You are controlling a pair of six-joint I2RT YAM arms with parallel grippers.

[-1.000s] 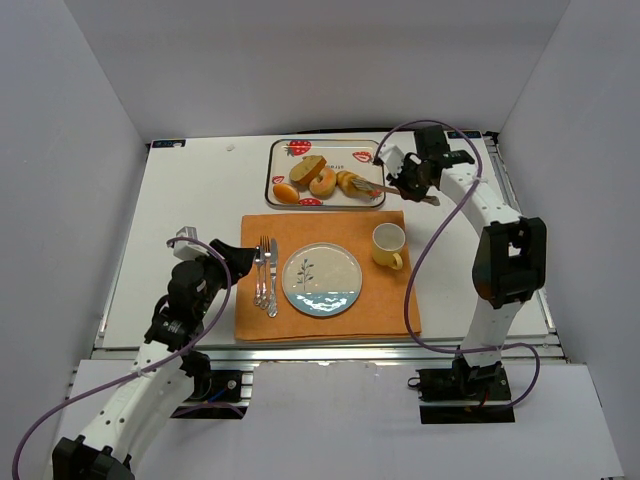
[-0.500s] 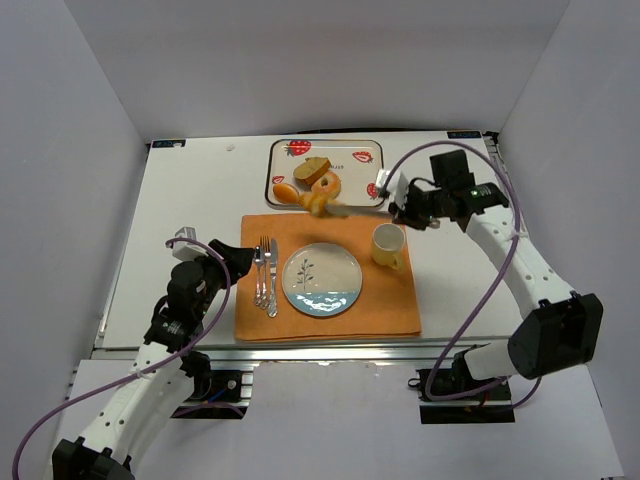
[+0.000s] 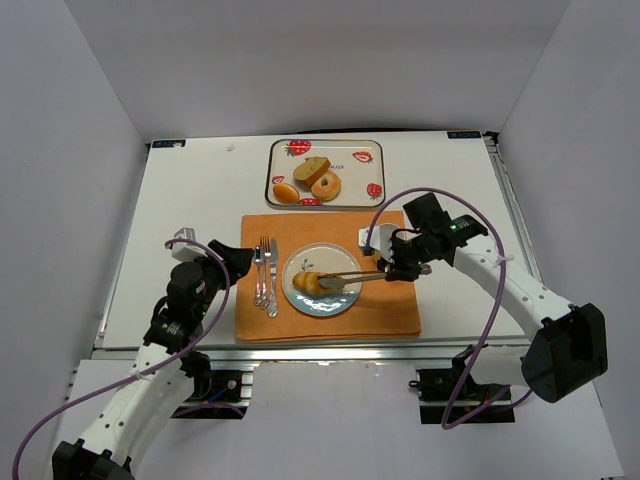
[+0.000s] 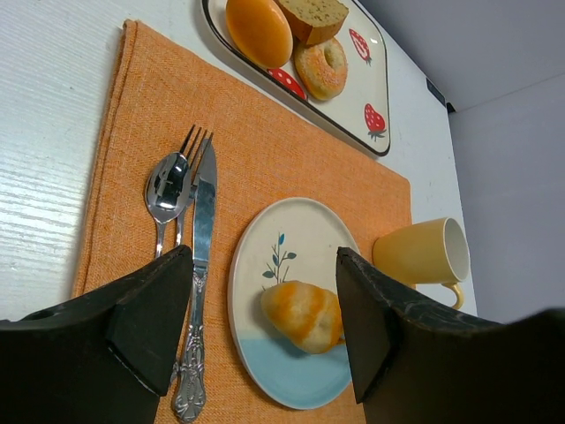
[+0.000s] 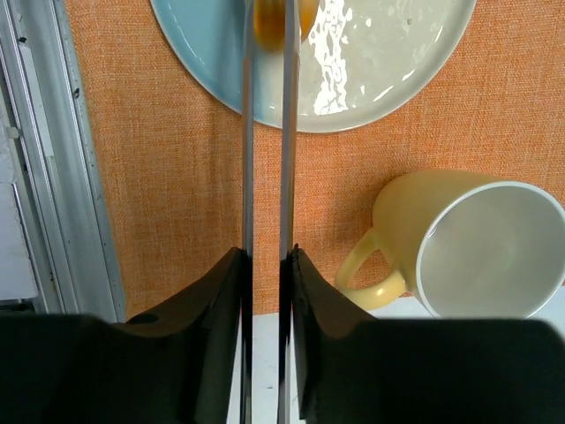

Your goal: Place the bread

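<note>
A golden bread roll (image 3: 308, 283) lies on the white-and-blue plate (image 3: 338, 260) at the middle of the orange placemat (image 3: 330, 322). It also shows in the left wrist view (image 4: 303, 315). My right gripper (image 3: 395, 268) is opening on metal tongs (image 3: 355, 279), whose tips are letting go of the roll (image 5: 278, 22) on the plate (image 5: 371, 62). My left gripper (image 3: 243, 262) is open and empty, left of the cutlery, looking at the plate (image 4: 291, 234).
A strawberry tray (image 3: 275, 165) at the back holds a bun, a bread slice and a bagel. A yellow mug (image 3: 388, 245) stands right of the plate, close to the tongs. Spoon, fork and knife (image 3: 265, 275) lie left of the plate.
My right arm has swung from the tray toward me, carrying the roll in the tongs, and brought it down onto the plate. The left arm has not moved.
</note>
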